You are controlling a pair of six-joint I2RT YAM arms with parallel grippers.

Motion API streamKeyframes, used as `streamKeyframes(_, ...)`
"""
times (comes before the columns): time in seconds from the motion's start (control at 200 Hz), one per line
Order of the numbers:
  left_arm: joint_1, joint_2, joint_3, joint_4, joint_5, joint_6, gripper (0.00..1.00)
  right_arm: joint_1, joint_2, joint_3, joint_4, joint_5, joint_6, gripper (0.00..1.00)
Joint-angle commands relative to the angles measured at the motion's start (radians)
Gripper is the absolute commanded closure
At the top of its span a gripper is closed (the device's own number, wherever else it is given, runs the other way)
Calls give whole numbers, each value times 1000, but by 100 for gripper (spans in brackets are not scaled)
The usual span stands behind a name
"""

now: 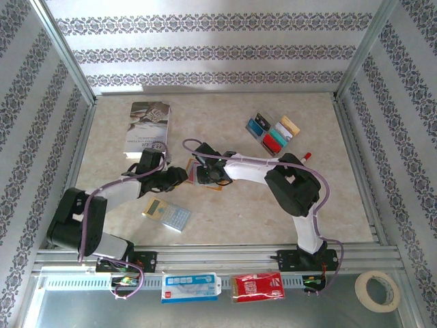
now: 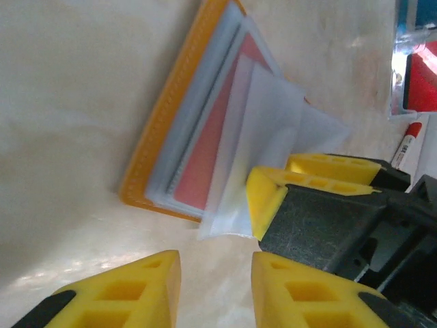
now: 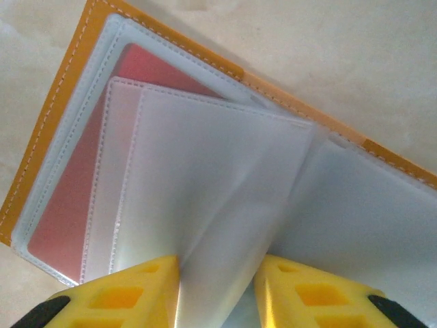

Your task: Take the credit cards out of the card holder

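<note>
The orange card holder lies open on the table between both grippers. Its clear sleeves fan up, and a red card sits in the bottom sleeve. My right gripper is open, its fingers on either side of a raised sleeve page, and its yellow fingers press at the sleeves' corner. My left gripper is open over bare table just short of the holder, holding nothing. Several credit cards, blue, teal, red and gold, lie together at the back right.
A grey-and-yellow calculator lies near the left arm. A grey book is at the back left. A red-capped marker rests beside the right arm. Patterned walls enclose the table.
</note>
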Motion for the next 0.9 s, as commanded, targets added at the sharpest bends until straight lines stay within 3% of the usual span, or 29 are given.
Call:
streamKeyframes(0.0, -35, 48, -9, 117, 22, -62, 69, 0, 44, -59, -45, -85, 34, 64)
streamKeyframes(0.25, -51, 121, 0, 170, 0, -80, 74, -9, 31, -82, -33, -84, 34, 65)
streamKeyframes(0.51, -58, 152, 12, 150, -28, -67, 72, -18, 22, -101, -14, -94, 42, 67)
streamKeyframes(0.899, -68, 176, 40, 183, 58, -68, 72, -35, 7, -127, 14, -122, 47, 67)
